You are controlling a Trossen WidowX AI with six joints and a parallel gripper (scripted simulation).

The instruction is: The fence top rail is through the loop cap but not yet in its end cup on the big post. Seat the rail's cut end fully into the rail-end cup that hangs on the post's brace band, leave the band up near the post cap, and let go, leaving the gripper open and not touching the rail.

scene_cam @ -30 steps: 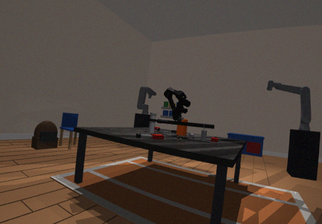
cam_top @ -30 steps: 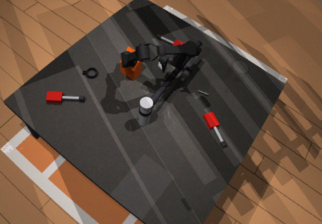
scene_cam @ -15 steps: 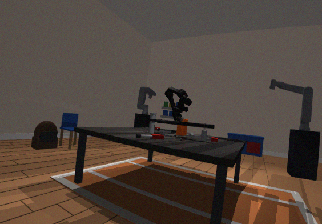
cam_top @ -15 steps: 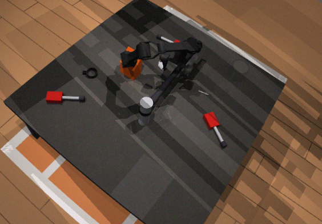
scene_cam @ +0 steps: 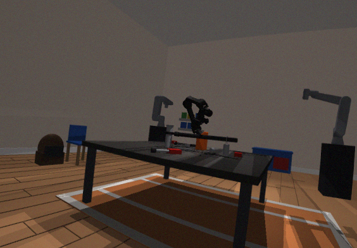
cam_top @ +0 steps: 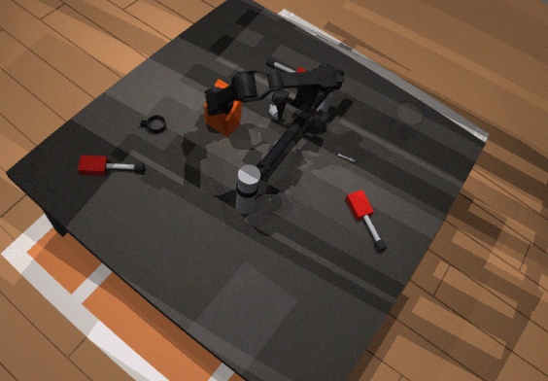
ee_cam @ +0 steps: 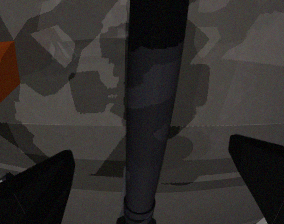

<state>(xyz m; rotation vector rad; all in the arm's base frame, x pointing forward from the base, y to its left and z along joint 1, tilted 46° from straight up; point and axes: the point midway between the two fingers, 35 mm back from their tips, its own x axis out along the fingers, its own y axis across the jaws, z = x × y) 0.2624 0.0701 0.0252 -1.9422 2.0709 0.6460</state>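
The long black rail (cam_top: 284, 148) (scene_cam: 218, 137) (ee_cam: 150, 115) runs from the big grey post (cam_top: 245, 203) (scene_cam: 168, 142) past the shorter grey post (scene_cam: 226, 150). A dark band (cam_top: 247, 190) rings the big post below its pale cap (cam_top: 249, 175). The rail's near end meets dark fittings beside the big post; how deep it sits in the cup cannot be told. The loop cap is too small or hidden to make out. My gripper (ee_cam: 153, 152) is open and empty. Its fingers stand apart on both sides of the rail in the wrist view, with gaps between.
An orange block (cam_top: 223, 117) (scene_cam: 201, 142) (ee_cam: 3, 70) stands beside the rail. Red-headed tools (cam_top: 92, 165) (cam_top: 359, 205) (scene_cam: 175, 151) lie on the dark table (cam_top: 170, 260). A black ring clamp (cam_top: 156, 123) and a small bolt (cam_top: 346, 156) also lie there.
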